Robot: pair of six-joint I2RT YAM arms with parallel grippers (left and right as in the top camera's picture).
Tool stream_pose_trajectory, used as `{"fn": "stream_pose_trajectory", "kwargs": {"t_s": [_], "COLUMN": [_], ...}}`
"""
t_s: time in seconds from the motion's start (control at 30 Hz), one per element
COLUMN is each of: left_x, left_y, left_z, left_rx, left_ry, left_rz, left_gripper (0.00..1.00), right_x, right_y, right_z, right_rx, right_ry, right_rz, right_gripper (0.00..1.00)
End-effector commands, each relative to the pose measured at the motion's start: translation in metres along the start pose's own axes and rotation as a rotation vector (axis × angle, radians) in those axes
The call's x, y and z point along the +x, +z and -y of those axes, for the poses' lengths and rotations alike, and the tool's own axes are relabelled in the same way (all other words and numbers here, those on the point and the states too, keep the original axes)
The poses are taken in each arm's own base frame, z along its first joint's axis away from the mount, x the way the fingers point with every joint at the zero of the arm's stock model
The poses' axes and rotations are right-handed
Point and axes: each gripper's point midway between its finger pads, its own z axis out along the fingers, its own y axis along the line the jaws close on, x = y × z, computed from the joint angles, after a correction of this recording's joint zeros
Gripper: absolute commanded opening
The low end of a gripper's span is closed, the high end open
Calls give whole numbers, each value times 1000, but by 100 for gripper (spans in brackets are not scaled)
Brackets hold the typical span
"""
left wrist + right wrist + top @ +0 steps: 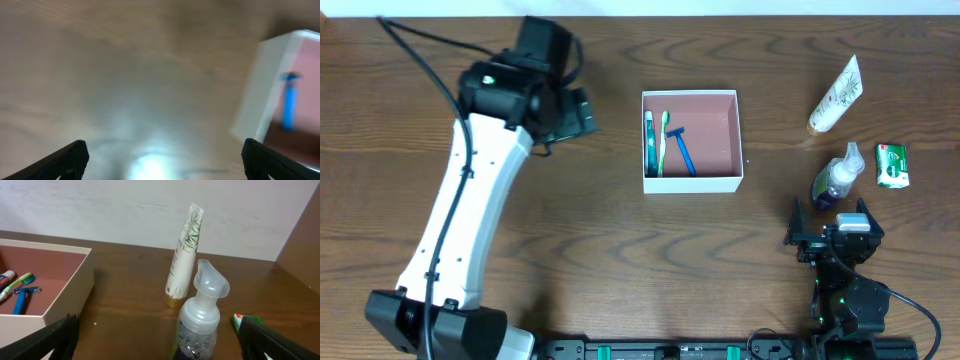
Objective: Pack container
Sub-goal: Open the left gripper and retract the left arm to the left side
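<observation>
The container [692, 183], a square white box with a pink inside, sits mid-table and holds a toothpaste tube, a green toothbrush [662, 142] and a blue razor [682, 150]. It also shows in the left wrist view [260, 95] and the right wrist view [60, 300]. My left gripper [575, 112] is open and empty over bare table left of the box; the left wrist view [162, 160] is blurred. My right gripper [832, 228] is open and empty just short of a clear pump bottle [837, 178], which stands between its fingers in the right wrist view [198, 322].
A white tube [835, 95] with a leaf print stands at the back right, also in the right wrist view [184, 255]. A green packet [892, 165] lies right of the pump bottle. The table's far edge meets a white wall.
</observation>
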Motion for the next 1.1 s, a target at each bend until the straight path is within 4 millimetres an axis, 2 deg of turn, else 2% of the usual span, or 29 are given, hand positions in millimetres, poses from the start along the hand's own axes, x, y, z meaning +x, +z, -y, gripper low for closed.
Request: {"fn": "stream_pose_trajectory", "kwargs": {"t_s": [0.0, 0.23, 0.4, 0.63, 0.87, 1.07], "left_x": [0, 26, 40, 39, 35, 35], "left_y": [10, 45, 58, 61, 61, 61], "left_z": [-28, -68, -88, -110, -140, -171], "left_rx": [-102, -196, -236, -259, -303, -327], "left_ry": [-17, -74, -109, -161, -197, -299], "left_rz": [-17, -150, -212, -231, -234, -245], "left_gripper": [98, 98, 98, 98, 98, 98], "right_x": [1, 1, 1, 1, 1, 1], "right_y": [0, 0, 0, 0, 0, 0], "right_z": [-2, -2, -2, -2, -2, -2], "right_rx": [-11, -11, -10, -11, -10, -11], "right_ry": [-13, -13, -13, -13, -13, -13], "right_rz": [1, 1, 1, 1, 1, 1], "right_gripper": [99, 99, 99, 99, 99, 99]}}
